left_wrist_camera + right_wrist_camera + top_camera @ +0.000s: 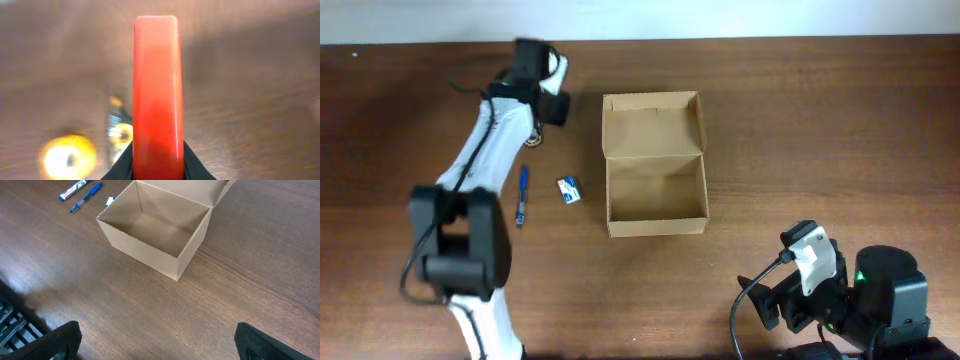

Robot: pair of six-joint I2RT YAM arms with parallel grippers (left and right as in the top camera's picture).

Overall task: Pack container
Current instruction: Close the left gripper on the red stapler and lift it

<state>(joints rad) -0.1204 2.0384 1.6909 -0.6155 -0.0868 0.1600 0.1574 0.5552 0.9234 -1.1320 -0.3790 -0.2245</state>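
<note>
Container (655, 188) sits open mid table (800, 130), flap lid (650, 122) folded back on its far side, inside bare in the right wrist view, so nothing packed yet. Loose stuff is all left of the container: blue pen (523, 195), a small blue-white packet (569, 190) closer to the container wall, and a white marker (75, 189) just beyond the pen, seen only from the right wrist. Left gripper (548, 100) is off the container's far-left corner, held up over the table; its wrist view is filled by a red-orange bar (155, 95) with black finger bases tight on both sides, so it looks clamped on that. Blurred yellow round thing (67, 157) under it, can't name it. Right gripper (156, 327) is back on the container's near-right side, fingers spread wide, holding nothing.

Progress: early. First item looks to be in hand but not over the container. Left to do: drop it in, fetch pen, marker, packet, shut the flap
</note>
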